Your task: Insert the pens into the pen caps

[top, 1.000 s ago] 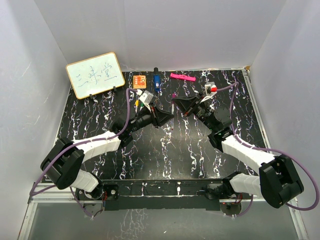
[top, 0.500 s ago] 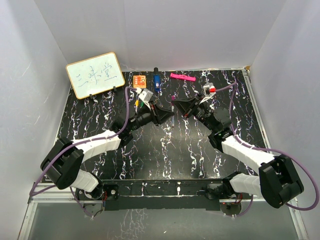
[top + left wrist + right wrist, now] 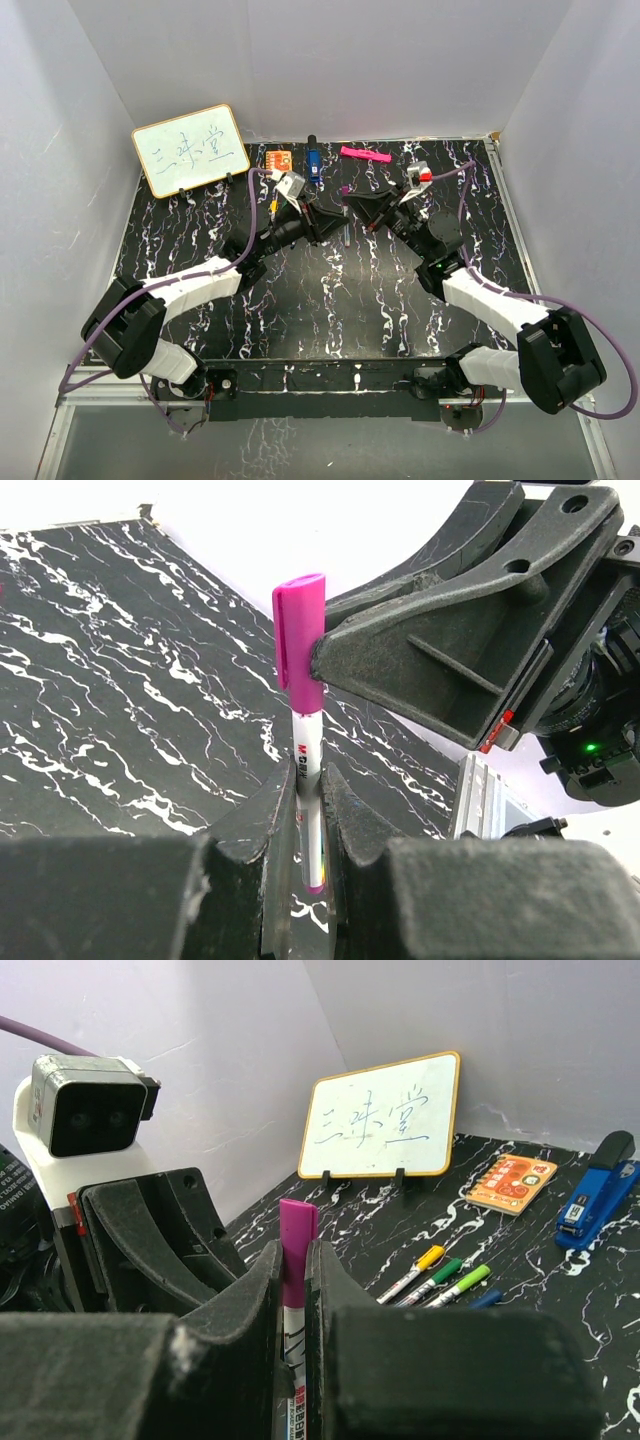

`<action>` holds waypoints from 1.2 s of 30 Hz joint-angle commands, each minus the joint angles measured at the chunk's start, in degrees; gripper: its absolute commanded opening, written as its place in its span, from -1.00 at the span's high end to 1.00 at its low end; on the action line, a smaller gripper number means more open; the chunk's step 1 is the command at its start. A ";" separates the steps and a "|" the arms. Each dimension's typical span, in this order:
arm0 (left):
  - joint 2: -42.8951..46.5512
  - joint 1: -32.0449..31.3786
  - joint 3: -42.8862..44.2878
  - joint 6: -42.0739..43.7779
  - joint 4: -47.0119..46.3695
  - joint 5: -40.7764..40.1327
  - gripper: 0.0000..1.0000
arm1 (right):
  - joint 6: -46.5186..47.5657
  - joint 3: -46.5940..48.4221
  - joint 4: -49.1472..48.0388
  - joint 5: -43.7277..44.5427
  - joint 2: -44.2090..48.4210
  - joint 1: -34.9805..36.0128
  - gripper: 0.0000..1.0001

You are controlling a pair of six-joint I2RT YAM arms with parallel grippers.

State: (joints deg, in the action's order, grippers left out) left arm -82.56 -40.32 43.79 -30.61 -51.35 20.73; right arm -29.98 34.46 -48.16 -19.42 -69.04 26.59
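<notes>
A white-barrelled pen (image 3: 306,742) stands upright between the fingers of my left gripper (image 3: 308,780), which is shut on its lower barrel. The purple cap (image 3: 299,630) sits on the pen's top end. My right gripper (image 3: 293,1260) is shut on that cap (image 3: 297,1245), with the barrel (image 3: 293,1380) running down between its fingers. In the top view the two grippers (image 3: 332,222) (image 3: 352,205) meet above the middle back of the table. Several other pens lie side by side on the table, with yellow (image 3: 430,1258), green (image 3: 447,1269), light green (image 3: 472,1278) and blue (image 3: 487,1298) ends.
A small whiteboard (image 3: 190,150) stands at the back left. An orange booklet (image 3: 279,161), a blue stapler (image 3: 313,165) and a thick pink marker (image 3: 364,154) lie along the back edge. White walls close in three sides.
My left gripper has shifted a little upward with the pen. My right gripper has barely moved. Both stay closed on the same pen and cap.
</notes>
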 commanded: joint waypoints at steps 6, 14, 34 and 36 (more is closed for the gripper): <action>3.91 2.10 5.70 2.19 -9.58 -2.31 1.00 | 6.51 2.15 12.49 1.18 -1.10 2.06 1.00; 3.90 3.56 6.40 2.46 -12.38 -3.19 1.00 | 13.37 3.62 18.45 9.63 -2.31 8.49 1.00; 9.19 6.39 5.25 6.15 -16.76 -8.56 1.00 | 14.42 3.61 22.69 15.49 -7.34 13.26 1.00; 8.94 6.52 5.26 5.94 -17.35 -8.73 1.00 | 14.42 3.90 23.16 15.82 -8.00 13.84 1.00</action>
State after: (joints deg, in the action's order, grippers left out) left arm -80.01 -35.73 44.42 -25.54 -49.08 18.79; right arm -16.21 41.32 -42.37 0.10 -73.30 37.65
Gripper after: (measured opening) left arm 0.107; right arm 0.065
